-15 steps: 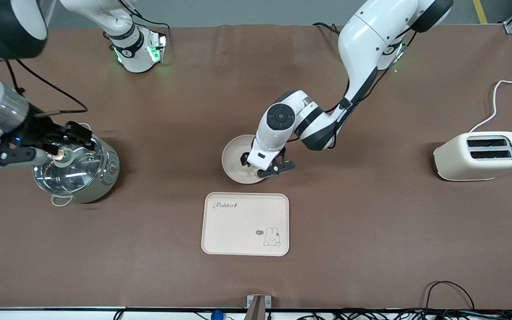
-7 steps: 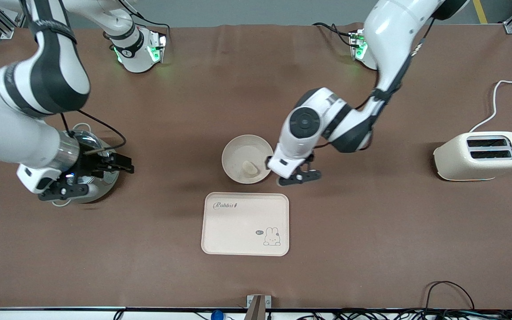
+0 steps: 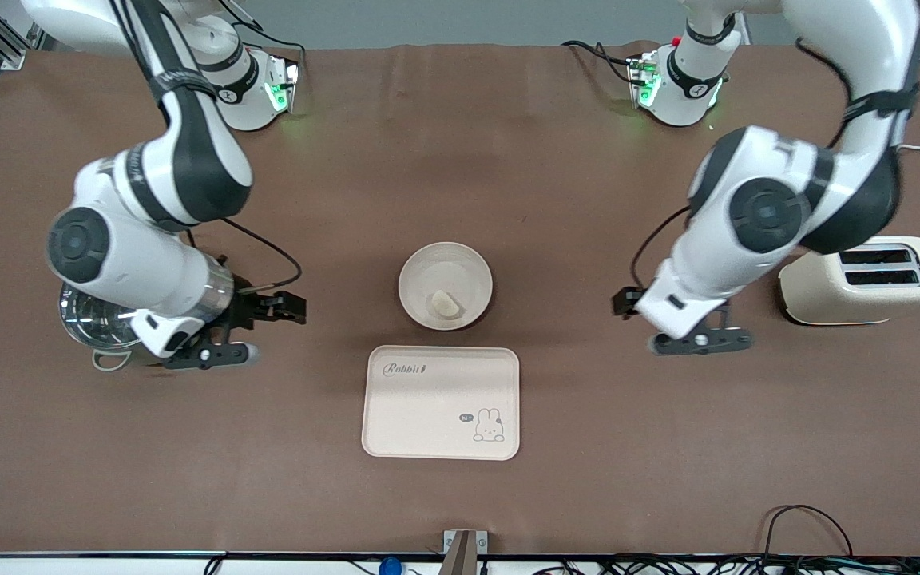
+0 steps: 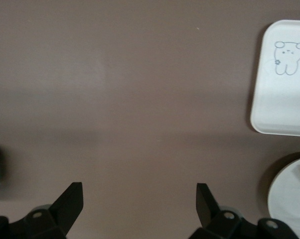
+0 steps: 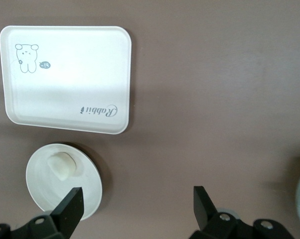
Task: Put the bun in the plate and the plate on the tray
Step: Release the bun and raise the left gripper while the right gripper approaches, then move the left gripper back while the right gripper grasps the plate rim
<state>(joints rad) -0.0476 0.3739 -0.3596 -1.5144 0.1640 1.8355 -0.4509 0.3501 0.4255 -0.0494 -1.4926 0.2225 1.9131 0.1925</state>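
Note:
The bun (image 3: 442, 303) lies in the round cream plate (image 3: 460, 267) at mid-table. The "Rabbit" tray (image 3: 442, 402) lies just nearer the front camera than the plate, and it holds nothing. My right gripper (image 3: 267, 329) is open and empty over the table between the steel pot and the plate. Its wrist view shows the bun (image 5: 62, 167), the plate (image 5: 45, 191), the tray (image 5: 65, 79) and my right gripper (image 5: 136, 199). My left gripper (image 3: 680, 323) is open and empty between the plate and the toaster. Its wrist view shows my left gripper (image 4: 140, 196), the tray's corner (image 4: 284, 99) and the plate's rim (image 4: 289, 199).
A steel pot (image 3: 85, 323) stands toward the right arm's end, partly under the right arm. A cream toaster (image 3: 863, 279) with a white cord stands toward the left arm's end. Cables lie along the table's front edge.
My left gripper let go of the bun in the plate and swung away toward the toaster. My right gripper moved from over the pot toward the plate.

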